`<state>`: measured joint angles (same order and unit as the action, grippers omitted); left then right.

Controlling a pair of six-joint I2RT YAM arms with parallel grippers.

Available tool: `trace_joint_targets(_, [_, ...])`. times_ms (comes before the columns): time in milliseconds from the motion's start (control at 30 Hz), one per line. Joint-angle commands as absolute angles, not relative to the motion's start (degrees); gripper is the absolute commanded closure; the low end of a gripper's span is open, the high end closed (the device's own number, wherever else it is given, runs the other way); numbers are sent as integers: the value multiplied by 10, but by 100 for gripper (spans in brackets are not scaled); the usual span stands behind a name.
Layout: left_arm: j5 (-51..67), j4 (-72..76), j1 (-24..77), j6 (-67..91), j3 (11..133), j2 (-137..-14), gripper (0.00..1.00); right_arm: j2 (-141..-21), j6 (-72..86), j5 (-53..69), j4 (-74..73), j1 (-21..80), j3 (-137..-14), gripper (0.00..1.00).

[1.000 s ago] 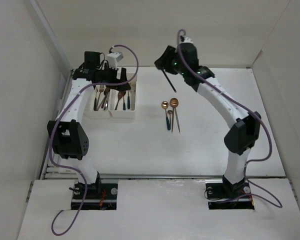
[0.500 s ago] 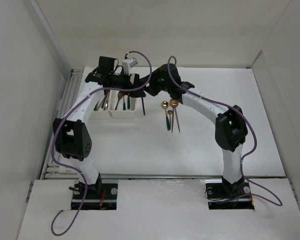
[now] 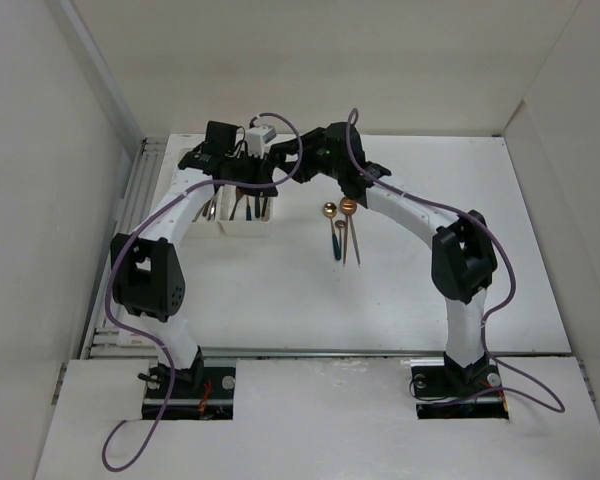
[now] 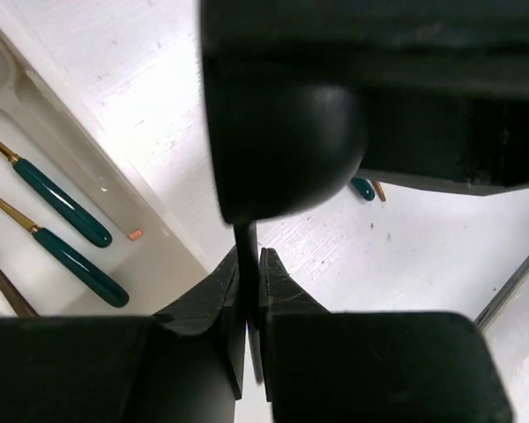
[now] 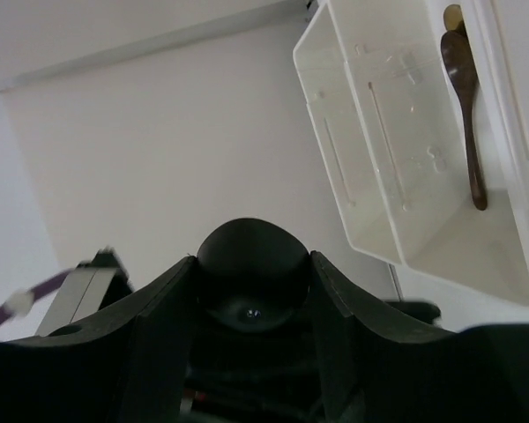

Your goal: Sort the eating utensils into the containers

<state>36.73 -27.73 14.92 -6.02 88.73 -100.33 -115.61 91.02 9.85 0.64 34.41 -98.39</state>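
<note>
A black spoon (image 4: 282, 132) hangs between both grippers, just right of the white containers (image 3: 242, 228). My right gripper (image 5: 252, 257) is shut on its round bowl (image 5: 251, 282), which touches both fingers. Below it, my left gripper (image 4: 249, 256) is shut on the thin black handle (image 4: 246, 242). In the top view the two grippers meet, left gripper (image 3: 270, 178) beside right gripper (image 3: 295, 165). Inside the containers lie several utensils, among them two teal-handled ones (image 4: 62, 203) and a brown spoon (image 5: 467, 106).
Three utensils lie together on the table right of the containers: a gold-headed one (image 3: 329, 210) with a teal handle and two copper-headed ones. White walls (image 3: 90, 120) close in the table on the left, back and right.
The right arm swung left, carrying the black spoon to the left gripper. The left gripper moved right, away from the containers, and shut on the spoon's handle.
</note>
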Motion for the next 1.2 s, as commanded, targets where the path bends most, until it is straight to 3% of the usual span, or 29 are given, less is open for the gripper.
trace_joint_targets(0, [359, -260, 153, -68, 890, -988, 100, -1150, 931, 114, 56, 345, -986, 100])
trace_joint_targets(67, [353, -265, 153, -62, 897, -988, 100, -1157, 899, 121, 62, 345, -996, 100])
trace_joint_targets(100, [331, -265, 147, -56, 904, -988, 100, -1169, 856, 141, 67, 338, -1017, 94])
trace_joint_targets(133, [330, -265, 147, -56, 904, -988, 100, -1169, 856, 153, 67, 338, -1032, 83])
trace_joint_targets(167, [315, -265, 147, -49, 910, -988, 100, -1175, 799, 162, 67, 331, -1044, 65])
trace_joint_targets(200, [275, -265, 140, -44, 910, -988, 100, -1180, 771, 171, 67, 331, -1054, 41])
trace_joint_targets(267, [232, -252, 125, -29, 910, -988, 100, -1163, 715, 171, 42, 314, -1046, 14])
trace_joint_targets(300, [201, -246, 114, -21, 910, -994, 100, -1153, 697, 163, 42, 309, -1035, 4])
trace_joint_targets(333, [193, -246, 109, -10, 910, -999, 100, -1144, 680, 157, 42, 296, -1024, 0])
trace_joint_targets(600, [162, -251, 93, 12, 982, -1108, 97, -1076, 447, -52, -219, 265, -1017, 0])
trace_joint_targets(667, [143, -266, 99, 6, 996, -1134, 70, -1088, 373, -92, -288, 265, -1039, 0])
trace_joint_targets(767, [121, -273, 99, 0, 1006, -1147, 49, -1114, 325, -122, -401, 265, -1056, 1])
trace_joint_targets(867, [104, -273, 99, 0, 1006, -1140, 41, -1108, 319, -120, -413, 265, -975, 29])
trace_joint_targets(900, [91, -273, 99, 0, 1012, -1140, 40, -1100, 319, -106, -402, 265, -951, 49])
trace_joint_targets(967, [77, -279, 99, 0, 1018, -1126, 39, -1074, 324, -88, -368, 265, -884, 63])
trace_joint_targets(1067, [59, -284, 99, -5, 1031, -1101, 37, -1063, 330, -56, -330, 272, -833, 70])
trace_joint_targets(1167, [31, -284, 99, -10, 1036, -1073, 31, -1075, 337, -56, -323, 272, -827, 70])
